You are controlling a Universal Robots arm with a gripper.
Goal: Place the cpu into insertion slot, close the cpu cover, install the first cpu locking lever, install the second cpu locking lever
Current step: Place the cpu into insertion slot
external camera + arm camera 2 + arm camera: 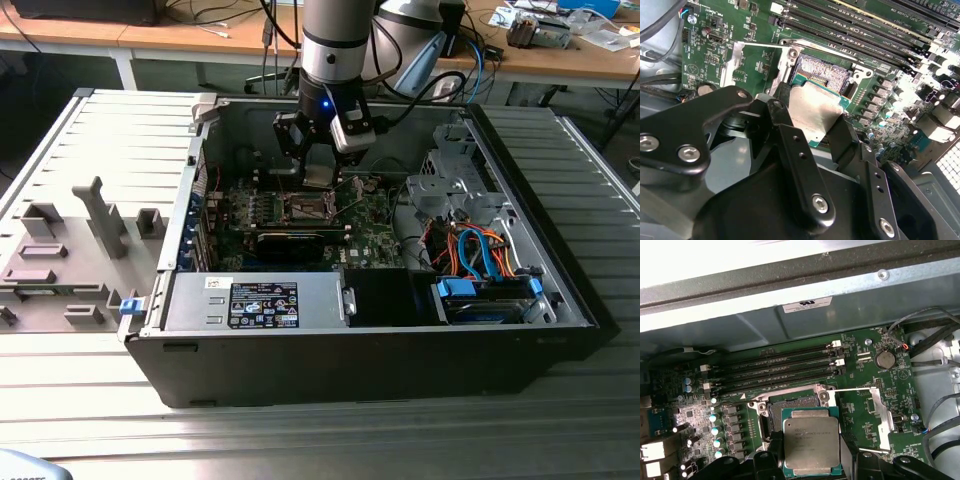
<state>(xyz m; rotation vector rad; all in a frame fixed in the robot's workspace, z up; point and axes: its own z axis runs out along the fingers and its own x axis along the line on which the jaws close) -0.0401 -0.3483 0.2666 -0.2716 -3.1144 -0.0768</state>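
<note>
Now the fingers grip the cpu level, top upward.

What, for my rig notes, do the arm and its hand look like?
The arm is a silver-grey cylinder with a darker band, and a small blue light glows at its wrist. A black cable curves away from there. The hand is matte black: in the second wrist view its fingers are flat linked bars joined with silver screws.
</note>
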